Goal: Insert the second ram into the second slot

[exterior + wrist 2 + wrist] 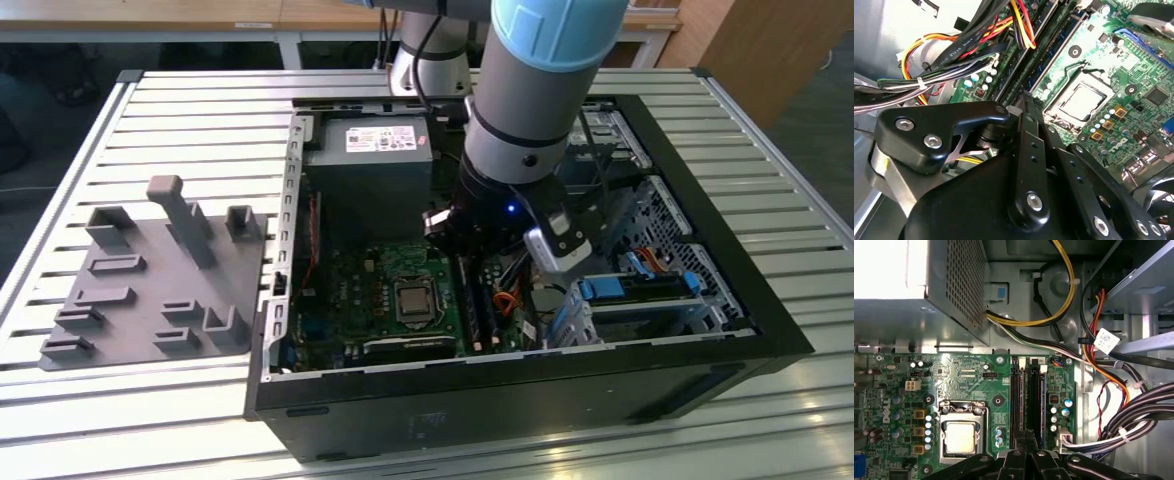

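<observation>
You see the open computer case (747,330) lying on the slatted table (200,110), with the fixture tray (147,290) beside it toward the exterior view's left. Inside the case, the motherboard (969,375) carries the processor socket (960,436); the memory slots (1026,400) run just beside it. The power supply (371,165) sits behind the motherboard. The gripper (1026,440) hangs over the slots, apparently touching them.
</observation>
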You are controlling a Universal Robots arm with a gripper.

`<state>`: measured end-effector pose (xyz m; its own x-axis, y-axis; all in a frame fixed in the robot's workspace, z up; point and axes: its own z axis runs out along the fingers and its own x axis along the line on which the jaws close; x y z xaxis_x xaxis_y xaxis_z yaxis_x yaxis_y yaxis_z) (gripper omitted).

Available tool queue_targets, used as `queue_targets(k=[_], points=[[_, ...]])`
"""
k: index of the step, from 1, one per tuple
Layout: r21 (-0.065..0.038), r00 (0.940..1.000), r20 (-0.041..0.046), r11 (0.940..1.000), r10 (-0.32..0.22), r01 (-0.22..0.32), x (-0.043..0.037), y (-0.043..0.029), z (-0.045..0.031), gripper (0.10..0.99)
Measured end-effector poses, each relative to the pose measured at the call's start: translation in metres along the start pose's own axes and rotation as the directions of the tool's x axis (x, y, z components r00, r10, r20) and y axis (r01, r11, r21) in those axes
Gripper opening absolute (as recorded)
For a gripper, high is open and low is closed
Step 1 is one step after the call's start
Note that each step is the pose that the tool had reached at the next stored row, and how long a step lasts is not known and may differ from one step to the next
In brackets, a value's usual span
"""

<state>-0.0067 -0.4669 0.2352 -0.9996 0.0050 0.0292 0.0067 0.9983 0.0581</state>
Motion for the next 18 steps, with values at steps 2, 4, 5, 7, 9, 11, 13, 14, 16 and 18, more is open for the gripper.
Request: queue_targets(k=[2, 4, 5, 7, 9, 11, 13, 14, 16, 18], points=[[0.000, 1.0000, 0.0012, 1.0000, 0.000, 0.000, -0.0001, -0.0002, 0.0030, 0.106], [0.000, 1.0000, 0.0013, 1.0000, 0.000, 0.000, -0.0002, -0.0004, 0.0065, 0.106], [0.000, 1.0000, 0.0013, 1.0000, 0.000, 0.000, -0.0002, -0.0004, 0.0082, 0.106], [0.000, 1.0000, 0.0013, 1.0000, 0.000, 0.000, -0.0003, -0.0006, 0.0111, 0.106], [0.000, 1.0000, 0.0013, 1.0000, 0.000, 0.000, -0.0004, -0.0007, 0.0127, 0.106], [0.000, 1.0000, 0.0012, 1.0000, 0.000, 0.000, -0.0004, -0.0008, 0.0140, 0.106], [0.001, 1.0000, 0.0010, 1.0000, 0.000, 0.000, -0.0004, -0.0010, 0.0151, 0.106], [0.001, 1.0000, 0.0009, 1.0000, 0.000, 0.000, -0.0004, -0.0010, 0.0159, 0.106], [0.001, 1.0000, 0.0011, 1.0000, 0.000, 0.000, -0.0005, -0.0011, 0.0181, 0.106], [0.001, 1.0000, 0.0009, 1.0000, 0.000, 0.000, -0.0005, -0.0011, 0.0201, 0.106]])
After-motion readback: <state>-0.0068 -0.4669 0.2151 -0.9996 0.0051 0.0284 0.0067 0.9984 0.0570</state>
